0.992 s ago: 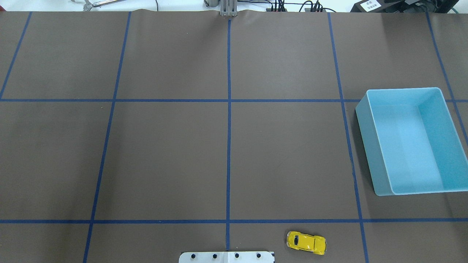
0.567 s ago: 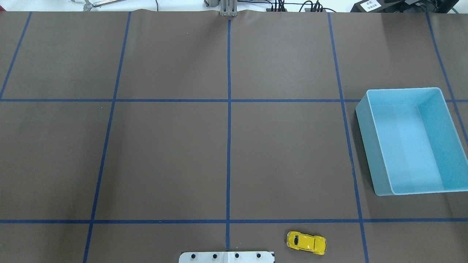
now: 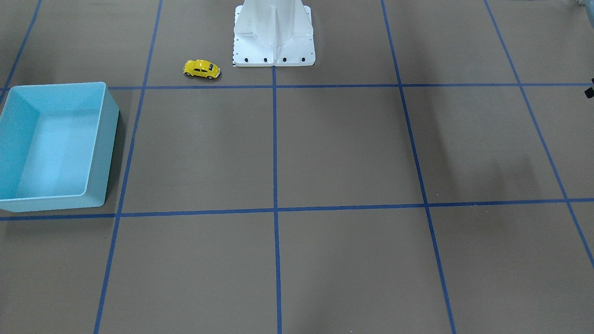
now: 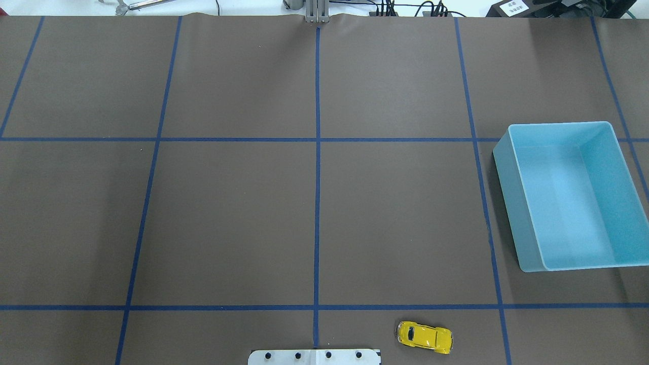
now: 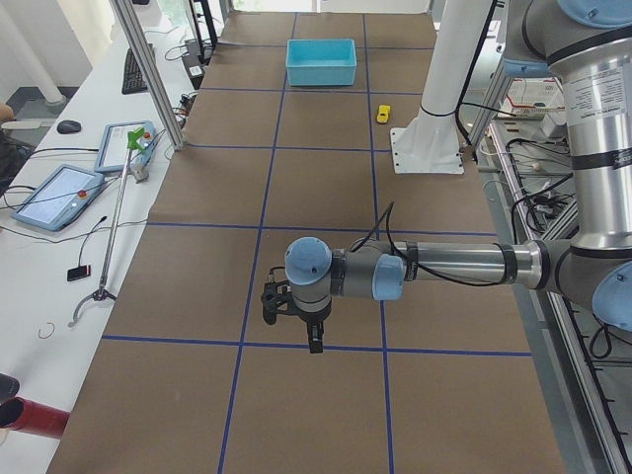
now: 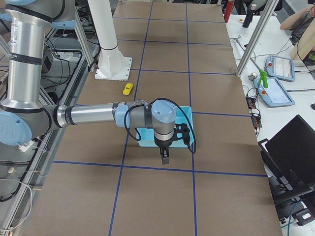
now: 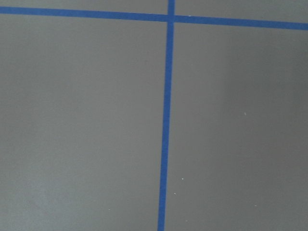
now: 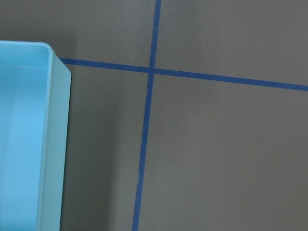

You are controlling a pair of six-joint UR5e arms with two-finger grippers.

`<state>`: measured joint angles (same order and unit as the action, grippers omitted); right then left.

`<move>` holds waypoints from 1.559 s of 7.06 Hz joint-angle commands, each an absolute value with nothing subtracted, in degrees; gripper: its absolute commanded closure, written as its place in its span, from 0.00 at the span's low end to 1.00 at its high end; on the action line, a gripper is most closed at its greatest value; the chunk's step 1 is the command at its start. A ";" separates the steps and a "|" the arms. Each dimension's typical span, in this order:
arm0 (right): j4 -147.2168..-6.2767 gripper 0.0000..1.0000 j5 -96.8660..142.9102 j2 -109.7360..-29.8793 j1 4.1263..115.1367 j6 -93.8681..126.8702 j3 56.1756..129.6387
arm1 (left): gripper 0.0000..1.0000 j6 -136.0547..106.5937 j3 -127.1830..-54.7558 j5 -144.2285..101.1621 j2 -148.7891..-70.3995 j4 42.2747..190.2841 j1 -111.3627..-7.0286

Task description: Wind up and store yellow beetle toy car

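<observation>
Both end effectors far from car

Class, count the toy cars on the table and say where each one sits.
1. The yellow toy car sits on the table beside the white base, apart from the blue bin, which looks empty. None seems hidden.

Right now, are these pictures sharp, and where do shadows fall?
Front-facing view: the bin throws a dark shadow toward that view's right, and faint broad ones cross the mat. Overhead view: the car is crisp. Left wrist view: slightly soft, only tape and mat.
</observation>
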<state>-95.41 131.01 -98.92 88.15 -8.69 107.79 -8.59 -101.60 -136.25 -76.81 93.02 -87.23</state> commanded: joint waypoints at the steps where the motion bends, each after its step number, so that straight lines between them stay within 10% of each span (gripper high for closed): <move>1: -99.54 0.00 131.99 -95.80 84.20 -8.70 113.51 | 0.00 -8.53 -100.46 -136.14 -76.55 92.99 -88.15; 11: -100.90 0.00 139.99 -82.25 55.38 -9.92 131.84 | 0.00 -8.61 -98.44 -136.32 -77.17 92.46 -92.20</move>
